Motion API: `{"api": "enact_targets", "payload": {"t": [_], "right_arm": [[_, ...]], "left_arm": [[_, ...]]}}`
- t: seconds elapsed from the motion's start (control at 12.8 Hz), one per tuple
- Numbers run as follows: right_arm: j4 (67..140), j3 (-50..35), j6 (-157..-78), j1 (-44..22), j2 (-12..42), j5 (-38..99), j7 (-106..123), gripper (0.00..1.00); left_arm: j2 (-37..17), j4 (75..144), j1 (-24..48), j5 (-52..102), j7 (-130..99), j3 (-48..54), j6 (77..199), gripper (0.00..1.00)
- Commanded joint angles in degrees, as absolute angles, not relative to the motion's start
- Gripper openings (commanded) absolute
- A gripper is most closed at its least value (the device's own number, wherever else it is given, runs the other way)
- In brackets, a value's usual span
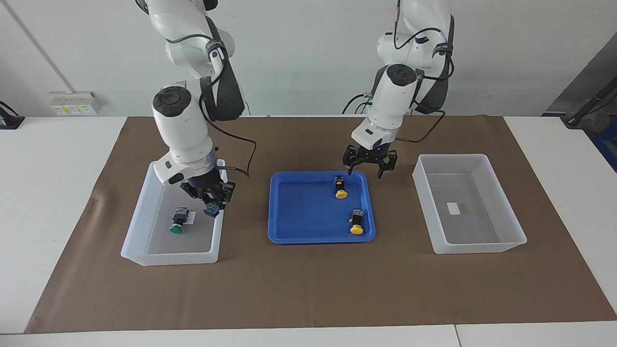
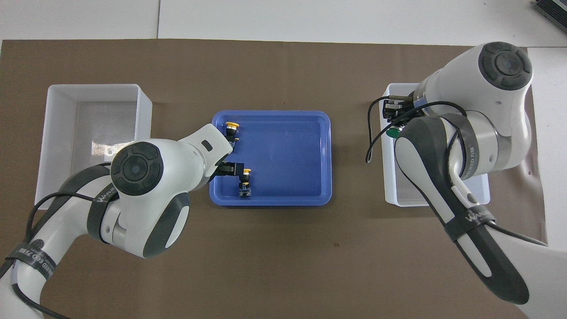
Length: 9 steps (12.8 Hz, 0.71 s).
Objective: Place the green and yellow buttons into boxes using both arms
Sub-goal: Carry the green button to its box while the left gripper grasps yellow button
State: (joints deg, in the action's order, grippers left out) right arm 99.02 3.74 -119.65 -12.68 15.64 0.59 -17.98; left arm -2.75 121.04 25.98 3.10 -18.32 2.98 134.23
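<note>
My right gripper [image 1: 209,198] hangs above the box [image 1: 137,226] at the right arm's end and is shut on a green button [image 1: 211,209], blue-grey body showing. In the overhead view that gripper [image 2: 395,110] shows with the button's green cap [image 2: 392,132] under it. Another green button [image 1: 177,221] lies on this box's floor. My left gripper [image 1: 370,165] is open, raised over the blue tray's [image 1: 299,207] left rim, close above a yellow button [image 1: 340,187]. A second yellow button [image 1: 356,223] lies farther from the robots. The other box [image 1: 506,207] holds only its sticker.
A brown mat [image 1: 308,289] covers the table under the tray and both boxes. In the overhead view the left arm covers part of the tray [image 2: 283,150] and the right arm covers most of its box [image 2: 392,195]. The other box [image 2: 144,106] shows in part.
</note>
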Motion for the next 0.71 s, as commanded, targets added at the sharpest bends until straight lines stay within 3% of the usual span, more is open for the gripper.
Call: {"api": "enact_targets", "payload": {"t": [0.0, 0.39, 0.47, 0.55, 0.63], "right_arm": [[110.98, 2.81, -127.86, -9.69, 10.55, 0.88, -11.98, 0.0], [121.54, 2.81, -137.89, -7.12, 8.88, 1.14, -7.3, 0.0], [122.6, 2.81, -139.21, -7.12, 8.7, 1.14, -7.29, 0.0], [123.48, 2.81, -139.91, -7.12, 8.7, 1.14, -7.29, 0.0], [123.66, 2.81, -140.36, -6.95, 8.79, 1.14, -7.12, 0.07]], "left_arm": [[-7.02, 121.99, 29.52, 2.02, -22.57, 2.11, 138.94, 1.0], [-11.25, 124.71, 31.81, 1.93, -25.22, 2.11, 141.68, 1.0], [-11.16, 125.41, 32.6, 1.93, -26.09, 2.02, 141.77, 0.87], [-11.25, 125.16, 32.52, 1.93, -27.5, 2.02, 142.12, 0.48], [-11.25, 124.98, 32.61, 1.93, -28.64, 2.02, 142.73, 0.04]]}}
